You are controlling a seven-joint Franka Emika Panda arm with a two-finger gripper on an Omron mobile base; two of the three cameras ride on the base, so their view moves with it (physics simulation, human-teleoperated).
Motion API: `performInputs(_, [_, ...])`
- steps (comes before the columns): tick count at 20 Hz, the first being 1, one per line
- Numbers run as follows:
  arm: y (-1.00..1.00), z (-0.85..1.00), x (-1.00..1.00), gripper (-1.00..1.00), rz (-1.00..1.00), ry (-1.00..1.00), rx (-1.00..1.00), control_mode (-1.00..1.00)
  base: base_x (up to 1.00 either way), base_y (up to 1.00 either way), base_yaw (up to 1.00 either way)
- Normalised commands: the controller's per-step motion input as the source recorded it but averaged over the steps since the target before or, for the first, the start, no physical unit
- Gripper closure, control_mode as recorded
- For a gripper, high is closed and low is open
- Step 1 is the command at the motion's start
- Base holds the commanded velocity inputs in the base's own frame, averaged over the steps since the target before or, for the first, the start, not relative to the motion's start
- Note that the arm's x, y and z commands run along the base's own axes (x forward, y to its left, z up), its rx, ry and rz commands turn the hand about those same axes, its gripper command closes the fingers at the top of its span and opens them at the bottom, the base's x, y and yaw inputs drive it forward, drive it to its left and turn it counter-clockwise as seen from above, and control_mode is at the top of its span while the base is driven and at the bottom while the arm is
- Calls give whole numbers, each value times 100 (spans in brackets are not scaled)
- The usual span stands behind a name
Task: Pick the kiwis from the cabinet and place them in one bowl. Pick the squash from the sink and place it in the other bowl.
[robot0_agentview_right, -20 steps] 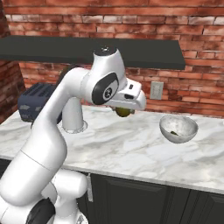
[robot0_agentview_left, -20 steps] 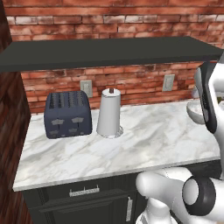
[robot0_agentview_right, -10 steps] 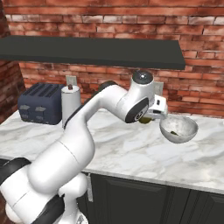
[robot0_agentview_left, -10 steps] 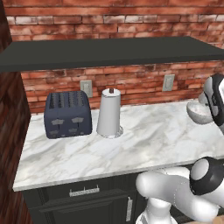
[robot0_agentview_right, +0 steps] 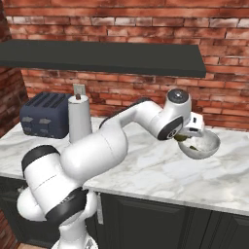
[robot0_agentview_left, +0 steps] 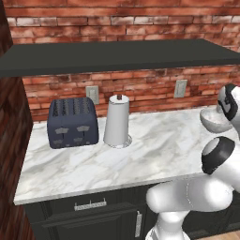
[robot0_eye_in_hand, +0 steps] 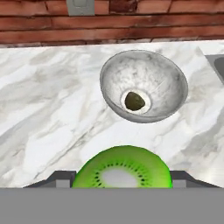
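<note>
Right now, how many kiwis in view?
2. One kiwi lies at the bottom of the speckled bowl. The other kiwi, cut face showing, is in the gripper, short of the bowl.

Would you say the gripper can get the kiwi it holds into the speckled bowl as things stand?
Probably yes: the gripper holds the cut kiwi just beside the speckled bowl, whose open top has only the other kiwi inside and nothing over it.
</note>
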Motion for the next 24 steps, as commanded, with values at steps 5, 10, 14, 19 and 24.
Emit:
performInputs(5, [-43, -12, 60, 100, -2, 1, -2, -100, 0, 0, 0])
performInputs(10, [-37, -34, 30, 100, 5, -18, 5, -100, 0, 0, 0])
performInputs(14, [-44, -22, 31, 100, 8, -14, 3, -100, 0, 0, 0])
performInputs(19, [-29, -9, 43, 100, 10, -3, 0, -100, 0, 0, 0])
performInputs(24, [-6, -19, 25, 100, 6, 6, 0, -100, 0, 0, 0])
